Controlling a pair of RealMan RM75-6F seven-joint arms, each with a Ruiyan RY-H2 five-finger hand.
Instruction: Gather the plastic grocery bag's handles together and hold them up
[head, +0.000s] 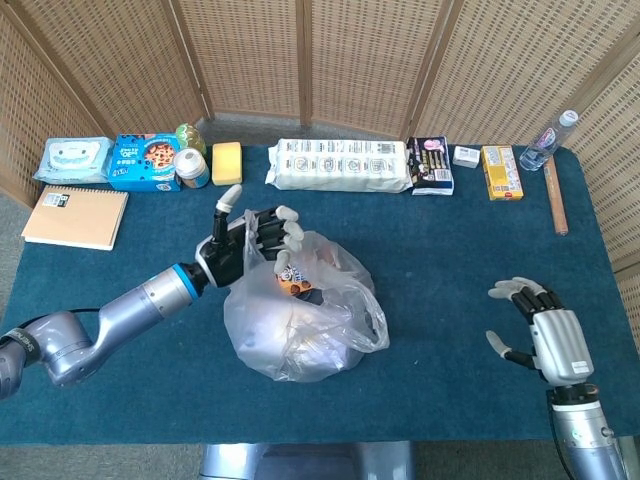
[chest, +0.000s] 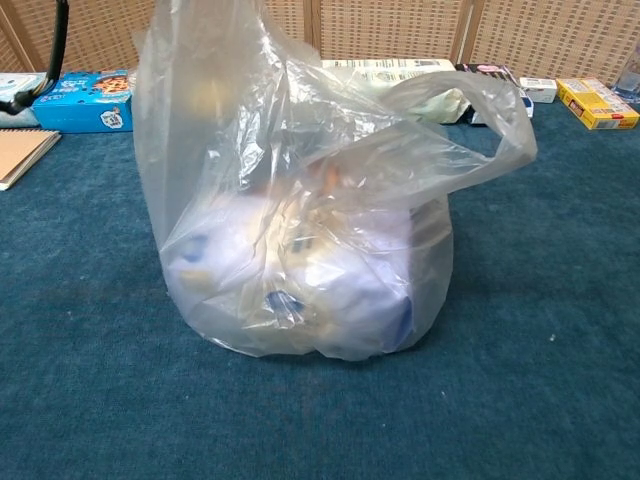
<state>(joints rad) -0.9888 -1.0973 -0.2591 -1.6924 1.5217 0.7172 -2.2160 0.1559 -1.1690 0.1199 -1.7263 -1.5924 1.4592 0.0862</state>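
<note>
With one handle (chest: 200, 60) hooked on the left hand's (head: 250, 245) curled fingers (head: 280, 228) and the other handle (chest: 480, 125) sagging free, the thin film may slip off while the right hand (head: 545, 330), fingers spread and empty, is well apart from the bag (head: 300, 320).

Bright, even light; perhaps slightly soft.
</note>
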